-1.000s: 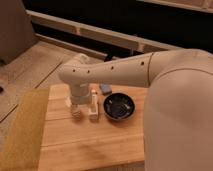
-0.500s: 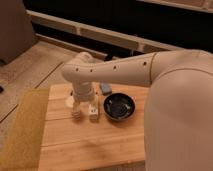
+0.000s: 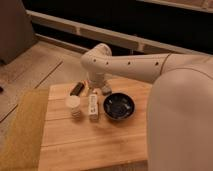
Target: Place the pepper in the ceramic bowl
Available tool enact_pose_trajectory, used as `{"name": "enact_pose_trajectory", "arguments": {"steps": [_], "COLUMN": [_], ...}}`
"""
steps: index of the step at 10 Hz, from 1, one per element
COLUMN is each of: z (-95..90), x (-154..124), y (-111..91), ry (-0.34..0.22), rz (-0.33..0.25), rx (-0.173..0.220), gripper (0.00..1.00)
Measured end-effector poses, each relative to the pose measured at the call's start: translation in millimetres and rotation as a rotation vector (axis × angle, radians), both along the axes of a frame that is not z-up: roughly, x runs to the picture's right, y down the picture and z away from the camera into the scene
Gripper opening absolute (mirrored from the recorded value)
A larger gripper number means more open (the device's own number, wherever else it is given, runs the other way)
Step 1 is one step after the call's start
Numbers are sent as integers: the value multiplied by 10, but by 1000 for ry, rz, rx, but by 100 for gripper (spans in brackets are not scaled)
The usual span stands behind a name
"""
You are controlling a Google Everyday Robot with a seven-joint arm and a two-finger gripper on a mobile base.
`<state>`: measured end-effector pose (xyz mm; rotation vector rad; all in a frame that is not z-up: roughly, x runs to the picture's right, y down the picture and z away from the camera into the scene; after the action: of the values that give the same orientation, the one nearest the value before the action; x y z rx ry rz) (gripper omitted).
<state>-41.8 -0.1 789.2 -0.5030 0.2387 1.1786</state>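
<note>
**Ceramic bowl** [image 3: 119, 107]: upright on the wooden table [image 3: 95, 147], with nothing visible inside it.

**Gripper** [image 3: 97, 89]: well above the table, left of the bowl as viewed and a little behind it. It is clear of the bowl's rim. The arm comes down onto the gripper from above and hides its tip, so I cannot tell whether it is open, closed or holding anything.

**Pepper:** not made out anywhere in view, so I cannot tell where it is.

**White tube** [image 3: 93, 106]: lies just left of the bowl, its long axis running front to back.

**Assessment:** the placing is not done. The coming move is judged a reach for the pepper. The pepper's long axis is undetermined.
</note>
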Motion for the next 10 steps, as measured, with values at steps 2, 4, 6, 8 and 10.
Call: {"name": "enact_pose_trajectory", "arguments": {"steps": [2,4,6,8,10], "z": [152,258,260,264,429], "x": [66,77,82,83,171], "y": [-190,-334,-344,-336,-302], "ry": [-54,-91,-92,-93,-57], "rz": [-61,-107,-108,-109,-124], "rx": [29,51,52,53,74], "gripper": [65,65,65,65,65]}}
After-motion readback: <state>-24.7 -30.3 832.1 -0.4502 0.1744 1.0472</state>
